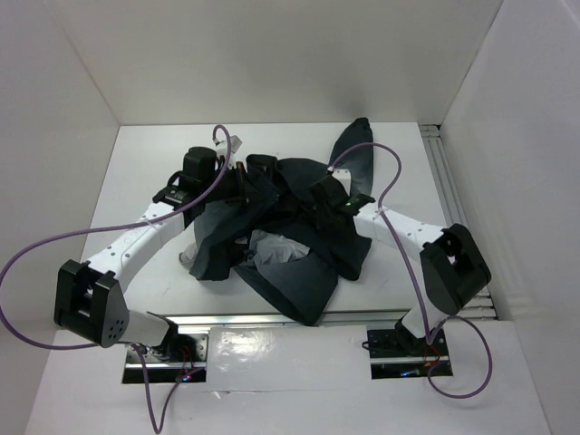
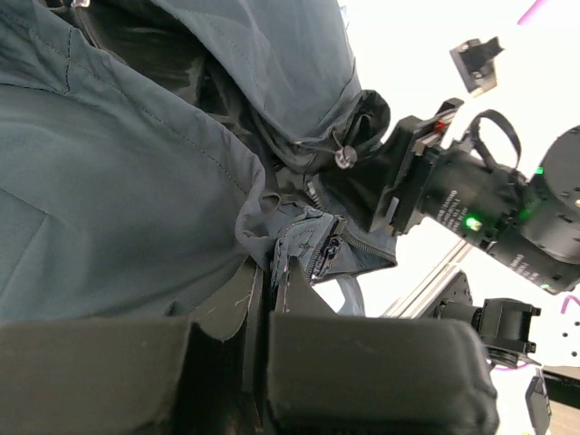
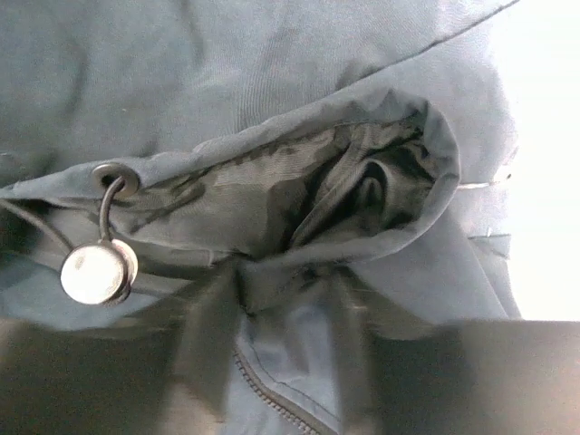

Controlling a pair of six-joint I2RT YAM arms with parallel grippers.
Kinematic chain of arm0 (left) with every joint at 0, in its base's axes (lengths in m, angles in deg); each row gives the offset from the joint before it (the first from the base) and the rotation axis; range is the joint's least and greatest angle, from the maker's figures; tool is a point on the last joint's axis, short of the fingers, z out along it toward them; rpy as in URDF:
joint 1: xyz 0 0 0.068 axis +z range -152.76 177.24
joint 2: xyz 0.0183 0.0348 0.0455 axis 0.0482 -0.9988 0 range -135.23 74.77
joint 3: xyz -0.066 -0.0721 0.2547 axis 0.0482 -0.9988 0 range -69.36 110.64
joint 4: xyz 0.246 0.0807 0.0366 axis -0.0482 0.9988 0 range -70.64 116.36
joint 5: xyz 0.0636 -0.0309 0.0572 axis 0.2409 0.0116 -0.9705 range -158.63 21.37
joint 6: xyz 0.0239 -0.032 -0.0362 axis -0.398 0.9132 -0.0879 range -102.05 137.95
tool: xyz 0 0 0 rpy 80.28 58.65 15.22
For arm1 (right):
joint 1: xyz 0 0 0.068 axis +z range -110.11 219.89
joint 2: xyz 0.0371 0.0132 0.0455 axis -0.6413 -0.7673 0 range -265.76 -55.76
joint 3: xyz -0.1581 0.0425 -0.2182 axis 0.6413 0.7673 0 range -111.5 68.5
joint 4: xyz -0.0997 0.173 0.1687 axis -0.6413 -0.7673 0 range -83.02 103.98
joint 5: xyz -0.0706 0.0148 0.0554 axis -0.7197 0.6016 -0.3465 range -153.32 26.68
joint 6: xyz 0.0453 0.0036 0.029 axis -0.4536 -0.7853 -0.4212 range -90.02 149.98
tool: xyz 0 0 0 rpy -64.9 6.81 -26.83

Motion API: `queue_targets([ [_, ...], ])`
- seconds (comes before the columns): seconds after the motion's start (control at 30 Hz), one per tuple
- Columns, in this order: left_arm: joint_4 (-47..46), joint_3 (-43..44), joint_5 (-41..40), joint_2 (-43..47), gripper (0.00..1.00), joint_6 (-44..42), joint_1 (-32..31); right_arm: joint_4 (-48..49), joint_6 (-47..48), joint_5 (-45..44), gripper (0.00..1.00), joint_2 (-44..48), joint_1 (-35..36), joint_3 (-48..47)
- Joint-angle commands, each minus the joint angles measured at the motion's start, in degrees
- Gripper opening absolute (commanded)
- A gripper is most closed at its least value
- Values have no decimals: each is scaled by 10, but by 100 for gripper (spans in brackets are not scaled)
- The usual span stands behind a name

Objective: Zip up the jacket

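The jacket (image 1: 299, 272) lies bunched, its grey lining (image 1: 272, 246) showing at its near edge. On its left side your left gripper (image 2: 258, 335) pinches the zip edge just beside the slider (image 2: 331, 246), likely anchoring it. Farther across, your right gripper (image 2: 362, 186) is closing on the hem by the cord toggle (image 3: 98, 272), probably for tension.

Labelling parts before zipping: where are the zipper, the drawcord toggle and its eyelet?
zipper (image 2: 324, 258), left wrist view, on its teeth.
drawcord toggle (image 3: 98, 272), right wrist view, centre of its round face.
eyelet (image 3: 113, 178), right wrist view, hole where cord enters.
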Motion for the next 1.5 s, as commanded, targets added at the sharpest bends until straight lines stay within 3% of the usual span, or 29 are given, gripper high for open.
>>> queue_targets([
  [0.0,-8,4,1,20,0,2,-4,22,-19,-34,44,39,5,-13],
  [0.03,-8,4,1,20,0,2,-4,22,-19,-34,31,46,5,-7],
  [0.1,-14,-1,1,20,0,2,-4,27,-14,-27,24,67,5,-2],
  [0.23,-14,-1,1,20,0,7,-9,28,-2,13,25,111,5,-2],
  [0.33,-14,-1,-4,20,0,7,-9,28,14,73,31,149,5,-2],
  [0.53,-32,-1,-4,31,0,24,-9,62,60,211,31,212,-6,12],
  [0.63,-56,-8,4,31,0,39,-9,102,71,249,15,245,-6,44],
  [0.67,-65,-17,12,36,0,44,-9,131,71,265,2,253,-12,54],
  [0.7,-75,-17,18,36,0,50,-9,148,71,274,0,259,-12,63],
  [0.9,-199,-88,41,69,0,112,-14,305,48,325,0,291,-17,147],
  [1.03,-259,-142,15,103,0,145,-19,382,26,325,0,305,-22,190],
  [1.17,-284,-182,0,135,0,159,-25,426,-6,325,0,300,-22,201],
  [1.47,-290,-188,-6,157,0,176,-25,538,-41,343,0,261,-22,230],
])
